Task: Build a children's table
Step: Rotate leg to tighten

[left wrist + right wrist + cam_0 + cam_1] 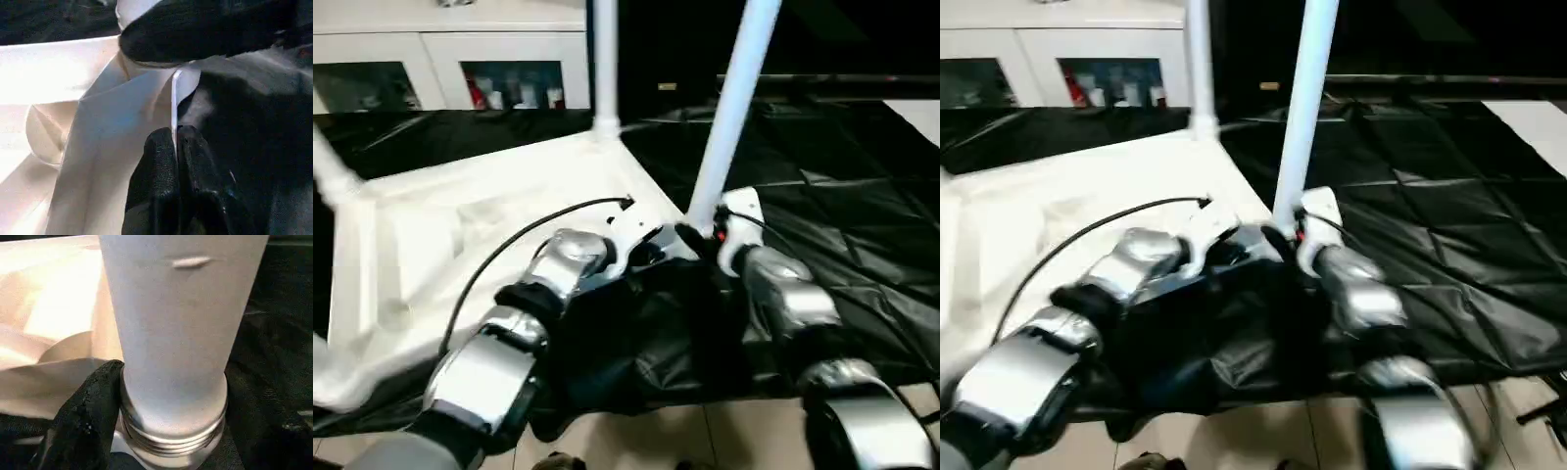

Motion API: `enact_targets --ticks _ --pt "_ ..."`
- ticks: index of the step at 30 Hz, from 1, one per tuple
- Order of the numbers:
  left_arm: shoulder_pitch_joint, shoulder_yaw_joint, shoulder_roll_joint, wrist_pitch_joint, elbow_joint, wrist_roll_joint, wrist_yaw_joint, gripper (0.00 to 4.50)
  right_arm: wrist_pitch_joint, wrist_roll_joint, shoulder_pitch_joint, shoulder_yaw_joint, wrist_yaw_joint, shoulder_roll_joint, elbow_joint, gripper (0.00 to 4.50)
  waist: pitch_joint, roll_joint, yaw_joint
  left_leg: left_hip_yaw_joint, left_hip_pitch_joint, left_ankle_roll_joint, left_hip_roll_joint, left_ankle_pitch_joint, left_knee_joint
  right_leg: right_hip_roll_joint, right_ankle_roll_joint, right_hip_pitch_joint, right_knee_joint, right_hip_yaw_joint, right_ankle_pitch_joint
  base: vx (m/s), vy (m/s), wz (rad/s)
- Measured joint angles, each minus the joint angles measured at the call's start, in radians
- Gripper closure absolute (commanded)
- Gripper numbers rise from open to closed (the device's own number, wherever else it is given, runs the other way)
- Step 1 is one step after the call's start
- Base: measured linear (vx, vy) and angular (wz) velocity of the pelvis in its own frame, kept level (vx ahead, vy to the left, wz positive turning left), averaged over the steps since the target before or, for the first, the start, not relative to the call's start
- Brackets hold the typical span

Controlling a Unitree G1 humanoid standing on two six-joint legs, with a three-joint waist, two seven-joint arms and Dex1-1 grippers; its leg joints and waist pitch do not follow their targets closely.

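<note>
Motion blur; glare on white plastic.

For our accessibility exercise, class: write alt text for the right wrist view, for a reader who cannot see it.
Close-up of a white table leg standing upright, its threaded base at a corner of the white tabletop. The right tool's black fingers sit either side of the base, over a black-draped work table.

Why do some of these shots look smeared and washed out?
Both eye views are motion-smeared: the forearms and tabletop edges go soft, worst in the right eye view. In the left wrist view, glare bleaches the tabletop's ribs, while the black fingers lose detail in shadow. In the right wrist view the leg sits so near that it looks soft and pale.
</note>
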Motion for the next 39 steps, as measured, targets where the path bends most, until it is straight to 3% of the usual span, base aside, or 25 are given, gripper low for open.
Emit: enact_targets --ticks 1,7,14,22,30,32,39 --pt "0.0 0.0 -0.003 0.0 0.001 0.0 0.005 4.5 -0.011 -0.006 -0.002 -0.002 -0.009 0.004 0.005 1.2 -0.001 0.001 0.0 0.0 0.0 0.0 0.0 0.0 0.0 0.0 0.0 0.0 0.0 0.0 0.0 0.0 0.0 0.0" --pt "-0.004 -0.001 0.004 -0.014 0.011 0.001 -0.003 4.5 -0.034 -0.008 -0.007 -0.005 0.029 0.002 0.029 0.7 -0.002 0.003 -0.002 0.0 0.0 0.0 0.0 0.0 0.0 0.0 0.0 0.0 0.0 0.0 0.0 0.0 0.0 0.0" --pt "0.027 -0.004 0.066 -0.108 -0.007 -0.002 -0.154 4.5 -0.046 -0.003 0.05 0.053 0.367 -0.142 -0.043 0.7 -0.001 0.003 0.006 0.0 -0.002 0.002 0.0 -0.001 -0.003 0.0 -0.006 -0.002 0.001 -0.002 0.007 0.0 0.0 0.0" --pt "0.109 -0.042 0.182 -0.236 -0.1 -0.028 -0.468 4.5 -0.053 0.021 0.126 0.133 0.721 -0.286 -0.178 0.7 -0.002 0.006 0.042 -0.001 -0.002 0.001 0.005 -0.001 -0.007 0.002 -0.003 -0.003 0.002 -0.008 0.005 0.0 0.0 0.0" --pt "0.152 -0.046 0.223 -0.256 -0.166 -0.053 -0.597 4.5 -0.059 0.028 0.162 0.183 0.845 -0.318 -0.249 0.7 -0.002 0.006 0.046 0.001 -0.003 0.001 0.002 -0.001 -0.006 0.001 -0.004 -0.002 0.001 -0.002 0.006 0.0 0.0 0.0" --pt "0.153 -0.048 0.227 -0.256 -0.172 -0.053 -0.606 4.5 -0.059 0.028 0.163 0.186 0.857 -0.321 -0.251 1.03 -0.002 0.006 0.046 0.001 -0.003 0.001 0.002 -0.001 -0.006 0.001 -0.004 -0.002 0.001 -0.002 0.006 0.0 0.0 0.0" --pt "0.159 -0.047 0.237 -0.255 -0.183 -0.061 -0.621 4.5 -0.039 0.044 0.173 0.186 0.877 -0.314 -0.272 1.48 -0.002 0.005 0.045 0.001 -0.003 0.001 0.002 -0.001 -0.006 0.001 -0.003 -0.003 0.002 -0.002 0.005 0.0 0.0 0.0"
